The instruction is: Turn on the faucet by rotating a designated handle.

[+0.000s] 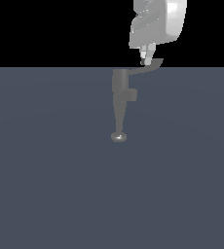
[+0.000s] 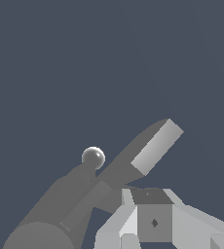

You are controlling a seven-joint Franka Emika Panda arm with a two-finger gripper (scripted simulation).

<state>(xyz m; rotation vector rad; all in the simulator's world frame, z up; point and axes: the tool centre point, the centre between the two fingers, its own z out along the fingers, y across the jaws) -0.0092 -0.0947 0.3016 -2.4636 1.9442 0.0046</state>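
The faucet [image 1: 120, 92] is recorded standing near the middle of the exterior view, at the far edge of the flat grey surface [image 1: 46, 185], its tapering spout running toward the near side and ending in 1 shiny rounded tip. From the top of the cylindrical body, the handle [image 1: 148, 67] is seen jutting toward the exterior view's right, its long axis lying roughly level with the paddle end tilted slightly upward. The gripper [image 1: 143, 61] is noted beside the handle, at its mid-length, fingertips off to the lever's side; contact cannot be confirmed. The jaws appear nearly closed with nothing between them, though this is judged only. The coming move is judged to depend on pushing sideways against the paddle.
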